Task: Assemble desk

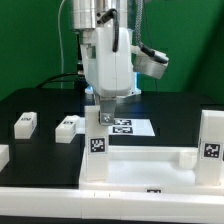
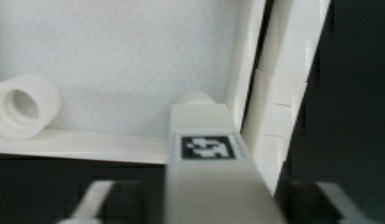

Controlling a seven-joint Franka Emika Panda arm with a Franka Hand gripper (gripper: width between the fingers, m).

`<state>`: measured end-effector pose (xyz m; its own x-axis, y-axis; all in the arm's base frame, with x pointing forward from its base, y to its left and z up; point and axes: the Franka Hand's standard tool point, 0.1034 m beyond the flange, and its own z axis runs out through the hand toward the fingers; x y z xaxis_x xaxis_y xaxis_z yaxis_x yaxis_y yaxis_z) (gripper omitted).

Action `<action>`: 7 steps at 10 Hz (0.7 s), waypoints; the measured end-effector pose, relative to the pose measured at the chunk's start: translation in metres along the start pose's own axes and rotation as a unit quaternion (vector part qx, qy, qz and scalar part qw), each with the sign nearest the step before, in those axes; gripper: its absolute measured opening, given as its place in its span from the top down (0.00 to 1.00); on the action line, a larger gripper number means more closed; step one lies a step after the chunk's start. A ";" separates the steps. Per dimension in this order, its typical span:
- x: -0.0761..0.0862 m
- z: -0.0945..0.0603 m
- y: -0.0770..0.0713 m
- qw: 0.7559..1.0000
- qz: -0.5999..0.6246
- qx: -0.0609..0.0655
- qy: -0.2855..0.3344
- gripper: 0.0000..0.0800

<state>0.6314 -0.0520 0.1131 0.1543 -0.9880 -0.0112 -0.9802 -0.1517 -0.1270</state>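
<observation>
The white desk panel (image 1: 150,160) lies near the front of the black table. One white tagged leg (image 1: 97,142) stands upright at the panel's corner on the exterior view's left. A second leg (image 1: 211,137) stands at the corner on the exterior view's right. My gripper (image 1: 100,108) hangs directly over the first leg's top. The wrist view shows that leg (image 2: 207,150) running between my fingers (image 2: 95,204), with a dark gap on each side, so my gripper (image 2: 215,206) is open astride it. A round socket (image 2: 20,104) of the panel (image 2: 118,60) shows beside it.
Two loose white legs (image 1: 25,123) (image 1: 68,127) lie on the table on the exterior view's left, and another white part (image 1: 3,154) sits at that edge. The marker board (image 1: 128,127) lies flat behind the panel, under the arm.
</observation>
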 end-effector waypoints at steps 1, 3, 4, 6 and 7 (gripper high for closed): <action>0.000 0.000 0.000 1.000 -0.020 0.000 0.000 0.31; 0.000 -0.001 0.000 0.998 -0.060 0.000 0.000 0.21; 0.001 -0.001 0.000 0.993 -0.114 0.000 0.000 0.19; 0.002 -0.001 0.000 0.973 -0.233 0.000 0.001 0.19; 0.002 -0.001 -0.001 0.958 -0.285 0.000 0.001 0.19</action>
<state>0.6325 -0.0536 0.1147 0.6651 -0.7442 0.0616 -0.7363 -0.6673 -0.1121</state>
